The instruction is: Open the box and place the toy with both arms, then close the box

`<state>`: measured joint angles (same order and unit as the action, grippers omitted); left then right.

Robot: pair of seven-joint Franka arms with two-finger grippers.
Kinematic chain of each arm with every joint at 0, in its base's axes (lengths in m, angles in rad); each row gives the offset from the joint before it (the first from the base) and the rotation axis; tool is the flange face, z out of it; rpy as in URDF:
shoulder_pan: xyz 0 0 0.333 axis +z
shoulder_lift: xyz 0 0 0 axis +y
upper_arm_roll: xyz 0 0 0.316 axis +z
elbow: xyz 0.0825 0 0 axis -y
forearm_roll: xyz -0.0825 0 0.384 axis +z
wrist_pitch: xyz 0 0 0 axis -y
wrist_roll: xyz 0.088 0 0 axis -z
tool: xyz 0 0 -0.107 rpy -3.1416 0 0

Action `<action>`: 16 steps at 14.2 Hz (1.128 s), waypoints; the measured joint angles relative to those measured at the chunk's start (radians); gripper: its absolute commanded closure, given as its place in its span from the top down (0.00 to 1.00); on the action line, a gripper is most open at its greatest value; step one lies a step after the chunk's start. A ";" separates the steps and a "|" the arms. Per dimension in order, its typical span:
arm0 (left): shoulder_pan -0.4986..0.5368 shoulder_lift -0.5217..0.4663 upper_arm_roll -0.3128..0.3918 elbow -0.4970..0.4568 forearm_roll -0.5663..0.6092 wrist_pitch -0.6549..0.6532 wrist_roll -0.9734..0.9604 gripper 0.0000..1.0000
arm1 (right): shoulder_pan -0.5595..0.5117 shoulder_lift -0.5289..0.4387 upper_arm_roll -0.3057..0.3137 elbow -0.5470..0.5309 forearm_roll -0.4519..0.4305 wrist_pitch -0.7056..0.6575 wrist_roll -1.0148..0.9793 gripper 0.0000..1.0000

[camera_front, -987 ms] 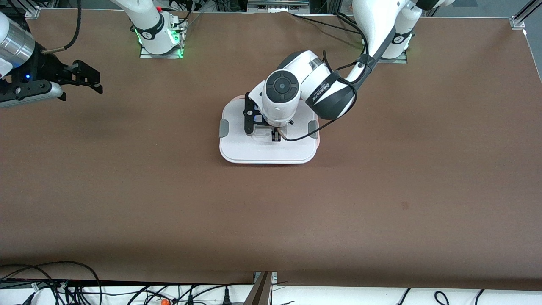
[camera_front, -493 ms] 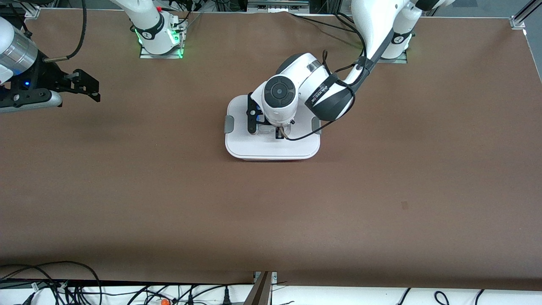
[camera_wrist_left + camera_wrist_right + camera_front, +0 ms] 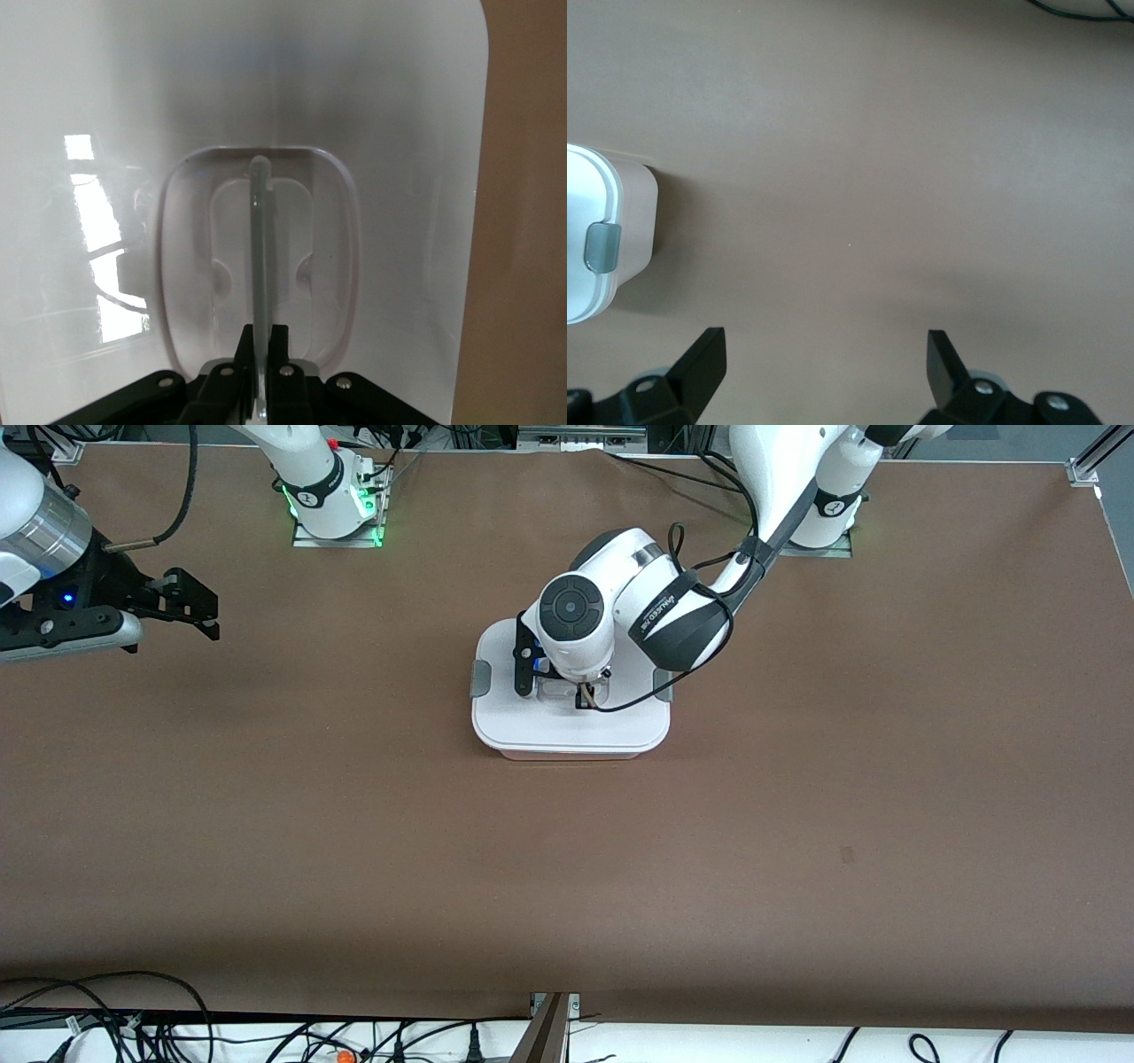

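A brown table [image 3: 797, 797] fills the view, with black cables [image 3: 133, 1019] bunched along its edge at seven o'clock.

Left gripper [image 3: 580, 695] bends down mid-tabletop, jaws pinched together; right gripper [image 3: 190, 607] waits open-jawed near the right arm's tabletop edge.

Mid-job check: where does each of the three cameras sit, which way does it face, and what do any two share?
Front view: high across the table, facing both bases; shows both arms, the left gripper on the lid.
Left wrist view: on the left wrist, looking down at the lid's handle, pinched by its fingers.
Right wrist view: on the right wrist, over bare table; open fingers, and the box at the edge.
Shared: all three show the box.
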<state>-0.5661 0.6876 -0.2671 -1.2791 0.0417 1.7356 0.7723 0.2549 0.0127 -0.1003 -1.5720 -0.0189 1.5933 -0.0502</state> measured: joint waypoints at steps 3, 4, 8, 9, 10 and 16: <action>-0.008 0.000 -0.001 0.001 0.013 -0.005 0.000 0.00 | -0.001 0.004 -0.003 0.000 0.001 0.006 0.006 1.00; -0.012 0.000 -0.001 0.001 0.031 -0.002 -0.002 0.00 | -0.002 0.007 -0.005 0.000 0.001 0.009 0.006 1.00; -0.019 0.002 0.000 0.000 0.052 0.009 -0.006 0.00 | -0.002 0.011 -0.005 0.000 0.034 0.009 0.007 1.00; -0.018 0.002 0.001 0.000 0.052 0.011 -0.006 0.00 | -0.002 0.011 -0.005 0.001 0.042 0.009 0.007 1.00; -0.018 0.002 0.001 0.000 0.052 0.012 -0.006 0.00 | -0.002 0.011 -0.005 0.001 0.049 0.009 0.008 1.00; -0.016 0.002 0.001 0.000 0.052 0.007 -0.007 0.04 | -0.004 0.020 -0.007 0.001 0.067 -0.003 0.009 1.00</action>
<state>-0.5819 0.6895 -0.2665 -1.2793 0.0941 1.7424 0.7652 0.2510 0.0332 -0.1078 -1.5712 0.0482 1.5902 -0.0416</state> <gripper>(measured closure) 0.925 0.000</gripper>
